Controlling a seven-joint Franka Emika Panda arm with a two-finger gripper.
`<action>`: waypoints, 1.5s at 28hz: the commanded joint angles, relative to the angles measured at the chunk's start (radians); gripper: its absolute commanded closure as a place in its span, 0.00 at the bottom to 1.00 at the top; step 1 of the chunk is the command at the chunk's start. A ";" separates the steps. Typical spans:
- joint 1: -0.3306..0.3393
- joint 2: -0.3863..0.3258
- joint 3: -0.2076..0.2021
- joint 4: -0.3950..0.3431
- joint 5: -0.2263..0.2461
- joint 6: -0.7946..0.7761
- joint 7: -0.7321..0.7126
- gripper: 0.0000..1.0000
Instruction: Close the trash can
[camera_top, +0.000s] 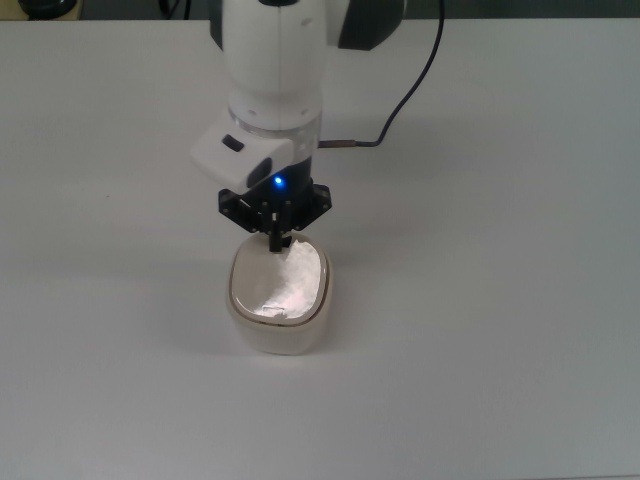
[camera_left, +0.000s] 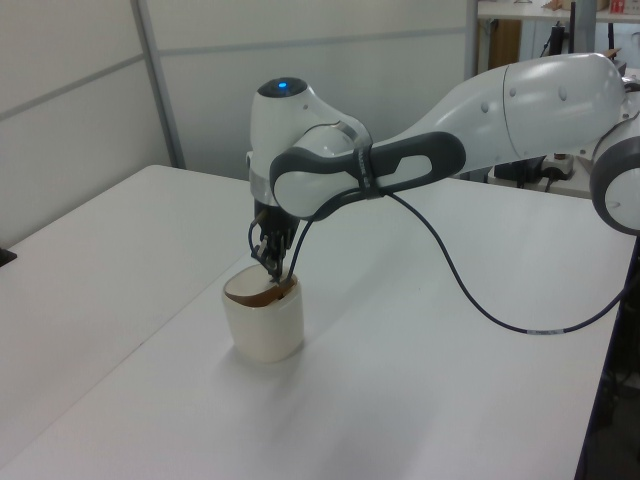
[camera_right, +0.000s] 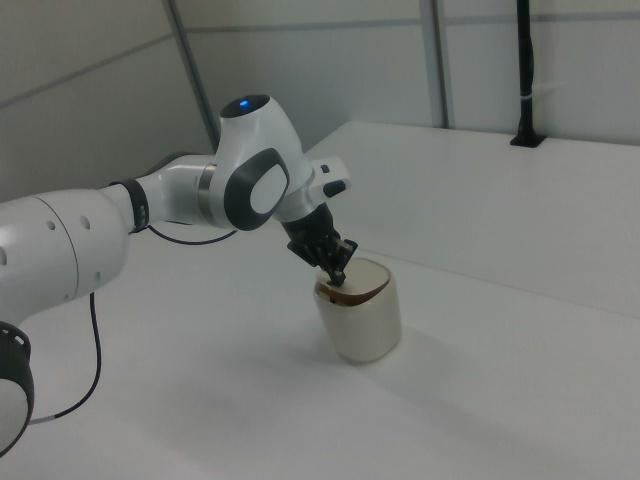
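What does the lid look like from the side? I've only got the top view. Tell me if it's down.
Observer: In the left view the lid lies nearly flat across the can, still slightly raised.
Operator: Check the rim for a gap.
Observer: In the right view a thin dark line shows under the lid's near edge; I cannot tell if it is latched.
Operator: Confirm the gripper is touching it.
Observer: In the left view the gripper tip meets the lid at the end nearest the arm.
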 joint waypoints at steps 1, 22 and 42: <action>0.025 0.018 -0.005 -0.013 -0.010 -0.018 -0.009 1.00; 0.013 -0.024 -0.016 -0.003 0.004 -0.069 -0.023 1.00; -0.016 -0.257 -0.019 -0.009 0.007 -0.458 -0.095 1.00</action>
